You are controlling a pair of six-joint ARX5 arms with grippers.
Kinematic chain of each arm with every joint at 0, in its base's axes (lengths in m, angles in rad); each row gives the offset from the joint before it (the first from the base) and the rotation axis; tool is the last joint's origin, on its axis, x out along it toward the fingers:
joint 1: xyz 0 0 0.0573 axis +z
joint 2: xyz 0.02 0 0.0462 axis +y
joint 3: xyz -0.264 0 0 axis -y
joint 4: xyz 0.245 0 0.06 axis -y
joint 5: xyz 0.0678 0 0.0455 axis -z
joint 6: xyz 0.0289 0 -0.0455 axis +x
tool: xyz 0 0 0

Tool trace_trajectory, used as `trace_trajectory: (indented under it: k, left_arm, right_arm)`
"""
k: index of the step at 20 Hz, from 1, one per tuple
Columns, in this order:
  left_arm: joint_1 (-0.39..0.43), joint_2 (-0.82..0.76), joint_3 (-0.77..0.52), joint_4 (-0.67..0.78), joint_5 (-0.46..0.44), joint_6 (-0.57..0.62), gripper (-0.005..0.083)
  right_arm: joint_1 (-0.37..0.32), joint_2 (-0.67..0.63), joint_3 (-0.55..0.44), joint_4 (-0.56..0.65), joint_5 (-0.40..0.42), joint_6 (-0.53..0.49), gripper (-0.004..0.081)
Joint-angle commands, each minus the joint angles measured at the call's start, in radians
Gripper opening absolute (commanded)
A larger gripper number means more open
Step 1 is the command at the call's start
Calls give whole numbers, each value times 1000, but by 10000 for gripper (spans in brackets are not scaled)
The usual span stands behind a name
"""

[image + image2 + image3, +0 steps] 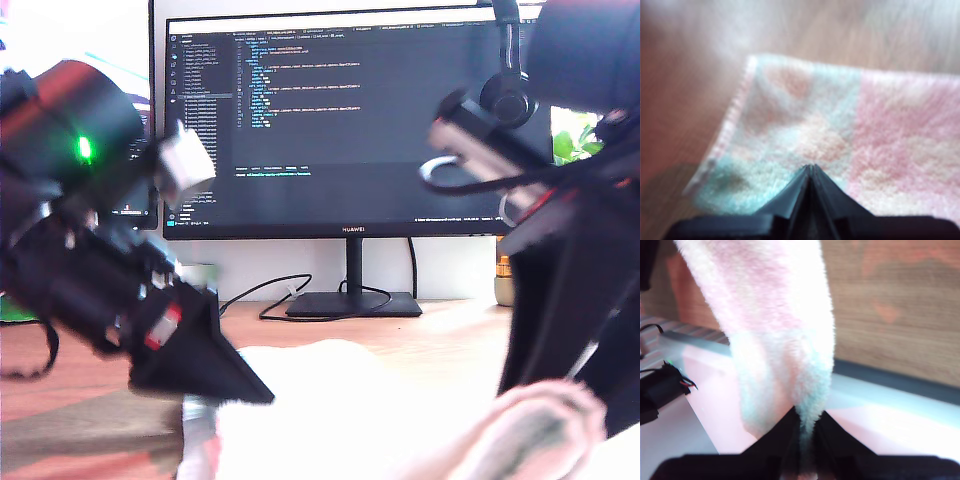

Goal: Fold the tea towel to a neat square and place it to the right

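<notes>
The tea towel (330, 410) is seen lying on the wooden surface (450, 340) in front of the monitor (350, 120), washed out to near white in the exterior view. In the first wrist view its pink, mint-green and white checks (850, 135) are spread flat, and my first gripper (810, 167) is held just above a corner of the cloth with its jaws pressed together on nothing. In the second wrist view a fold of the tea towel (785, 340) is pinched between the closed jaws of my second gripper (807, 422) and is drawn up off the surface. In the exterior view a bunched part of the cloth (540, 430) is seen below the monitor, beside a dark arm (570, 290).
</notes>
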Motion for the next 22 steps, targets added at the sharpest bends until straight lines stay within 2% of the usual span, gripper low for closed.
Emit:
trace_trajectory:
  k: [1, 5, 10, 14, 17, 22]
  left_arm:
    - [-22, 9, -13, -4, 11, -3, -19]
    - [-57, 9, -13, -17, 10, -7, -19]
    - [-94, 9, -13, -40, 7, -8, -19]
    - [-112, 9, -13, -41, 7, -5, -19]
    - [-113, 9, -13, -29, 17, -5, -20]
    - [-146, 9, -13, -7, 19, -4, -20]
  right_arm:
    - [-21, -32, -16, 7, -4, -2, -13]
    - [-92, -59, -16, 27, -29, 28, -13]
    - [-146, -59, -16, 180, -29, 161, -13]
    - [-152, -58, -16, 252, 51, 239, -13]
    - [-153, -46, -16, 282, 124, 261, -13]
    - [-152, 32, -14, 413, 133, 320, -13]
